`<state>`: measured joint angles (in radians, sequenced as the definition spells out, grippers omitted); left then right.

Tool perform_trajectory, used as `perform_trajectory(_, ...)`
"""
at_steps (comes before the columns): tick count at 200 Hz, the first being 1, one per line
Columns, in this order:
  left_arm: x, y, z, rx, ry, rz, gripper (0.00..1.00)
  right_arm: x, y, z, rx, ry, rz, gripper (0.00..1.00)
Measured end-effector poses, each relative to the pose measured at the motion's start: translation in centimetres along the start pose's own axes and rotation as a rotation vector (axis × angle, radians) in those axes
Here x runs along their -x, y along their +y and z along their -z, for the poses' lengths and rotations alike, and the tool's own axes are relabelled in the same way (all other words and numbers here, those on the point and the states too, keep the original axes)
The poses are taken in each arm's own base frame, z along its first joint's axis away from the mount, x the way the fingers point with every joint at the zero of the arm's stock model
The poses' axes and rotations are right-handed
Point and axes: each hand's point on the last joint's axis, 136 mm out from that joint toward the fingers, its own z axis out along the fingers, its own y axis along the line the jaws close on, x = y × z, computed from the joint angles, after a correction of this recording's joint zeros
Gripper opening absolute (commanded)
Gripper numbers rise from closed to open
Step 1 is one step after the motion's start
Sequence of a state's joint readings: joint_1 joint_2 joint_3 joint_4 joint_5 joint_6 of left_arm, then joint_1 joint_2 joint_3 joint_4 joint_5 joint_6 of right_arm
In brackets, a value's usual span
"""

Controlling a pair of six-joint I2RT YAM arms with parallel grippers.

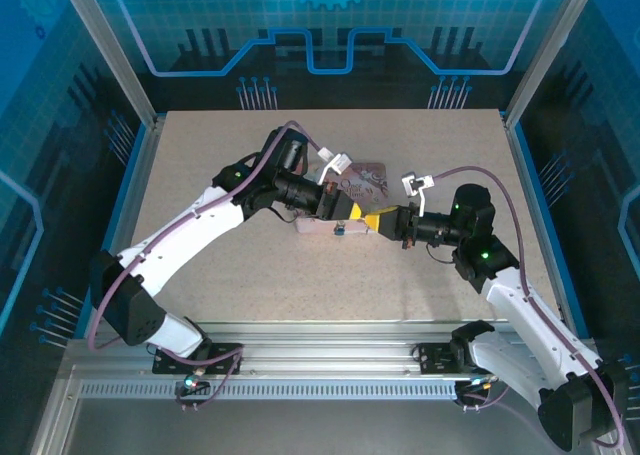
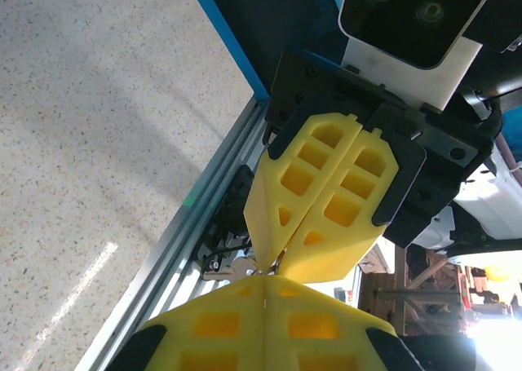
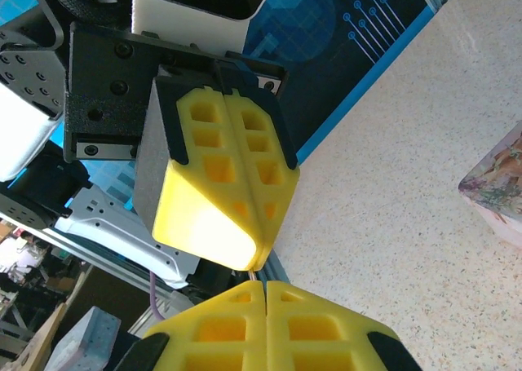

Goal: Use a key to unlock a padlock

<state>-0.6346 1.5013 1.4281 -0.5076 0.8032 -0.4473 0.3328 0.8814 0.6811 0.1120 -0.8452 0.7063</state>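
Top view: your left tool (image 1: pixel 368 218) and right tool (image 1: pixel 386 222) meet tip to tip at mid-counter (image 1: pixel 250 275), both pinched narrow. The pink box (image 1: pixel 365 183) lies beneath that meeting point. A small bluish speck, taken as the padlock (image 1: pixel 340 228), sits at the box's near edge, at 7 o'clock of the left tool. You cannot tell whether its shackle is open or shut, too small

Left wrist view: the right tool's fingers (image 2: pixel 326 200) come down from 12 o'clock onto your own tips. A thin metal sliver (image 2: pixel 263 267) shows at the junction, possibly the key, too small to be sure which tool holds it

Right wrist view: both tools closed, tips touching, and the box corner is at 3 o'clock

Judgement: nothing shows the lock released, so count key insertion and turning as both left to do

Container: the box looks closed, its contents hidden
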Motion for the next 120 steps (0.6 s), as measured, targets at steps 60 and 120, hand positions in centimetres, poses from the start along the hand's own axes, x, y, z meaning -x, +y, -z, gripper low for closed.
perform_trajectory(60, 0.1, -0.9, -0.4, -0.052, -0.005, -0.017, 0.0, 0.3, 0.2, 0.0, 0.001, -0.012, 0.002, 0.28)
perform_trajectory(120, 0.4, -1.1, 0.2, -0.063, -0.038, -0.014, 0.0, 0.9, 0.7, 0.3, 0.011, -0.035, -0.008, 0.37)
